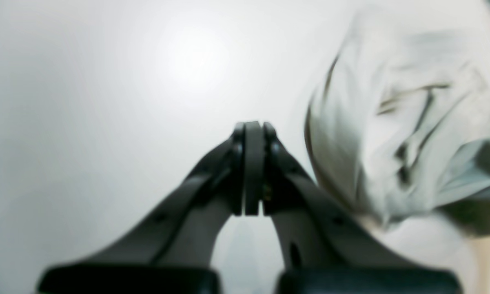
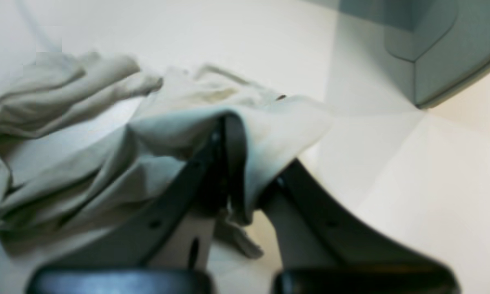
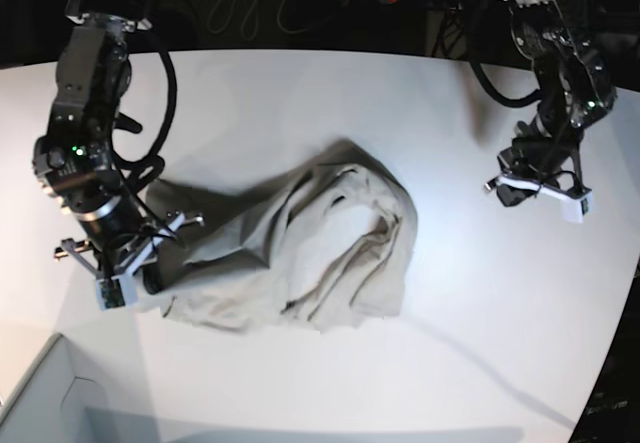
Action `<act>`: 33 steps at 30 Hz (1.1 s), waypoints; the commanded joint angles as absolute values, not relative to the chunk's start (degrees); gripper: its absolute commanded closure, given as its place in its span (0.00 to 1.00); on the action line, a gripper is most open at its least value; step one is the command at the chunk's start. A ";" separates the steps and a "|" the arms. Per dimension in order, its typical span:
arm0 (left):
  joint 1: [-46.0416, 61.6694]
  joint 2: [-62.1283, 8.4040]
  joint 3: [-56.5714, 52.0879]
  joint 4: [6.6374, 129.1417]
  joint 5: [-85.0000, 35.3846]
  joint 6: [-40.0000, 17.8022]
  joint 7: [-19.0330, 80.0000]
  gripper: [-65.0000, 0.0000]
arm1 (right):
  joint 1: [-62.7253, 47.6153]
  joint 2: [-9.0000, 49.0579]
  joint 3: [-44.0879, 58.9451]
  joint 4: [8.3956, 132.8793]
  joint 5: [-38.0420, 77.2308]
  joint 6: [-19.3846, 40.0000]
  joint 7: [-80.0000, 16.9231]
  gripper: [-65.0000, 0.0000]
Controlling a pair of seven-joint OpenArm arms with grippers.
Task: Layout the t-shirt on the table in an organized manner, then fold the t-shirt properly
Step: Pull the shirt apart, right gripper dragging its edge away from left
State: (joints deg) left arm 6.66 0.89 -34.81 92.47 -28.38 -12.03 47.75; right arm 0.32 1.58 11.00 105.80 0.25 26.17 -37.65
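Note:
The t-shirt (image 3: 320,253) lies crumpled in a heap in the middle of the white table (image 3: 300,103). At the heap's left end, my right gripper (image 3: 150,266) is shut on a fold of the fabric. The right wrist view shows the cloth (image 2: 85,163) draped over the closed fingertips of that gripper (image 2: 228,122). My left gripper (image 3: 510,188) hangs to the right of the shirt, apart from it. In its own view the left gripper (image 1: 253,126) is shut with nothing between its jaws, and the t-shirt (image 1: 391,143) sits blurred to the right.
A pale grey box corner (image 3: 50,393) stands at the table's near left and shows in the right wrist view as a grey box (image 2: 440,49) at the upper right. Cables and dark equipment (image 3: 300,3) run behind the table's far edge.

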 commanded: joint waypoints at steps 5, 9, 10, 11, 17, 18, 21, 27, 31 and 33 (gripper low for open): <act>6.46 0.40 -37.23 88.92 -33.63 -11.74 47.25 1.00 | -1.45 2.07 11.21 106.68 0.84 26.68 -36.09 1.00; 5.93 -1.63 -37.23 85.41 -36.26 -12.00 47.16 1.00 | -3.03 2.15 12.35 106.68 0.57 26.68 -36.09 1.00; 5.32 -1.98 -37.23 84.79 -37.32 -12.00 47.16 0.99 | -3.12 2.07 13.58 106.68 0.57 26.68 -36.09 1.00; 4.97 -2.24 -37.05 84.35 -38.20 -12.00 47.25 0.99 | -3.12 1.98 14.81 106.68 0.66 26.68 -36.09 1.00; 3.21 -3.38 -35.91 83.82 -41.98 -12.09 47.25 0.98 | -4.18 1.71 22.73 106.68 0.75 26.68 -36.18 1.00; 2.86 -3.38 -35.91 83.82 -42.24 -12.09 47.25 0.96 | -5.05 1.98 23.08 106.51 0.75 26.68 -36.35 1.00; 1.01 -3.38 -35.65 83.82 -42.24 -11.74 47.25 0.78 | -8.48 2.07 23.08 106.33 0.75 26.68 -36.09 1.00; -2.33 -2.77 -34.59 83.74 -41.89 -11.91 46.99 0.63 | -11.82 2.07 23.87 104.22 0.57 26.68 -36.09 1.00; -4.09 -2.95 -32.48 81.19 -41.89 -11.56 46.55 0.63 | -13.14 1.71 30.20 102.46 0.75 26.68 -36.00 1.00; -5.58 -2.95 -32.48 78.37 -41.89 -11.56 46.55 0.62 | -13.41 1.71 32.04 102.46 0.75 26.77 -36.00 1.00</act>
State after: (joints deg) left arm -4.71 -2.37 -32.36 77.36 -41.10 -11.31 47.53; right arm -14.20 1.26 32.25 101.34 -0.14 26.22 -37.93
